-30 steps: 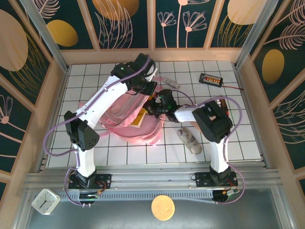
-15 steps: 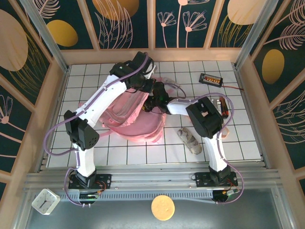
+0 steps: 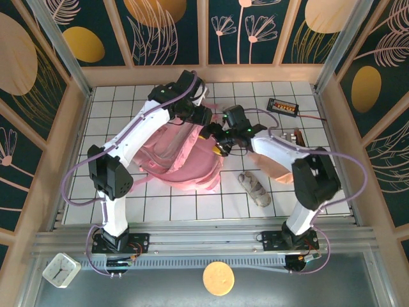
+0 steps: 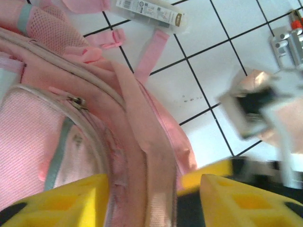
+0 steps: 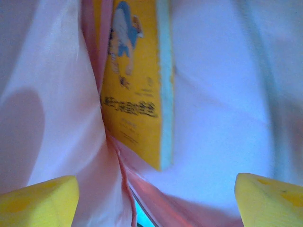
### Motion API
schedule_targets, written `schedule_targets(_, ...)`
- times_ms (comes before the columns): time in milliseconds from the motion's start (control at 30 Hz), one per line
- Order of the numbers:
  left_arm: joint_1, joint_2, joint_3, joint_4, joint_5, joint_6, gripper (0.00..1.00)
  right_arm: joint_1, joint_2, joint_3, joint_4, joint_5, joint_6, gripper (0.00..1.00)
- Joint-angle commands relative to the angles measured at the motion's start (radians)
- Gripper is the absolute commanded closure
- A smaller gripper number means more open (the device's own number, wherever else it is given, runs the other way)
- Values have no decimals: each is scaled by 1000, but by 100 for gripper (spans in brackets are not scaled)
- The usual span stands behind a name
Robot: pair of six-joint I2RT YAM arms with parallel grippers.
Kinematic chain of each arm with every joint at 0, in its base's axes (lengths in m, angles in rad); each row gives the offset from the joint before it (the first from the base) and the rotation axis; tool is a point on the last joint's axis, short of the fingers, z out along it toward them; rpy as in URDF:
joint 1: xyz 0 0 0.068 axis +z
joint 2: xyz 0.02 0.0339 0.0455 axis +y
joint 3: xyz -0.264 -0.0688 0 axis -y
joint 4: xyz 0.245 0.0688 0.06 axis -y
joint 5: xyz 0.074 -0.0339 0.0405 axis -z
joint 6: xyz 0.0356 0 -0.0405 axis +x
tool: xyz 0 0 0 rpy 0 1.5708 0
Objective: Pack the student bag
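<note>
Right wrist view: right pincer (image 5: 156, 189) gapes wide inside the student bag (image 5: 222, 94), yellow book (image 5: 132, 94) just ahead; left pincer (image 4: 155, 184) stands apart astride its rim.

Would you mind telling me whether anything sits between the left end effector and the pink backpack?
Nothing visible does. In the left wrist view the left end effector straddles a fold of the pink backpack directly, its jaws apart. The right end effector is close beside it at the bag's rim, not between them.
</note>
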Motion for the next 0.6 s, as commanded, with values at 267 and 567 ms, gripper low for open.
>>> schedule_targets(267,179,-437,-557,179,-55,-172,26,28,-293,-245,-100,6,-69,1)
schedule_targets(567,550,-738,-1077,327,72,-257,18,43,-2,-179,47,-18,-92,1)
